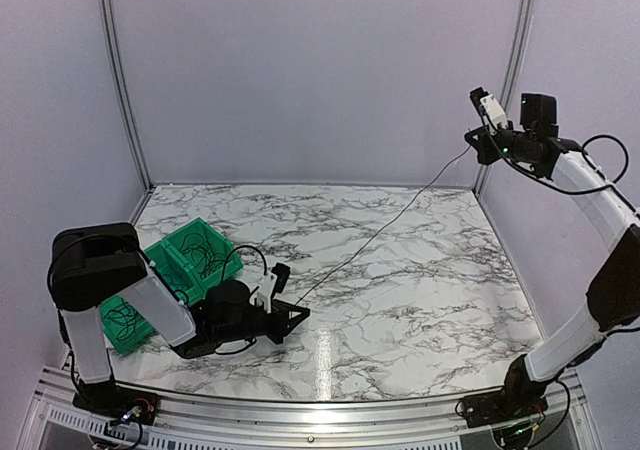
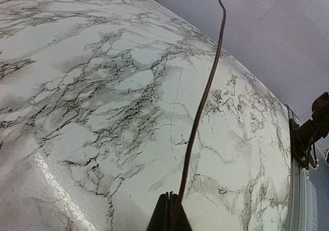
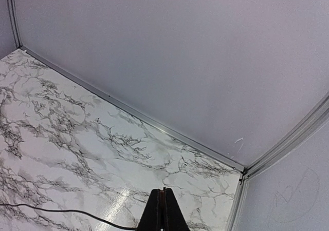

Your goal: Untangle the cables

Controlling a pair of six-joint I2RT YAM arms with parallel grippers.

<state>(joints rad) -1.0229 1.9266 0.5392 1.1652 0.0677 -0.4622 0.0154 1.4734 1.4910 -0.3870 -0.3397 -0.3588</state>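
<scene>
One thin black cable [image 1: 380, 230] stretches taut through the air between my two grippers. My left gripper [image 1: 298, 313] lies low over the marble table at the front left, shut on the cable's lower end. In the left wrist view the cable [image 2: 204, 102] rises from my closed left gripper [image 2: 170, 213] toward the far wall. My right gripper [image 1: 474, 148] is raised high at the back right, shut on the other end. In the right wrist view the cable [image 3: 77, 211] comes in from the left and passes under my closed right gripper [image 3: 164, 210]. More looping black cables [image 1: 205, 260] lie in the bins.
Two green bins stand at the table's left edge, one [image 1: 160, 253] behind my left arm and one [image 1: 108, 310] nearer the front, both holding wire loops. Grey walls with metal frame rails [image 3: 154, 123] close the back and sides. The right arm's base [image 2: 308, 133] sits at the front edge.
</scene>
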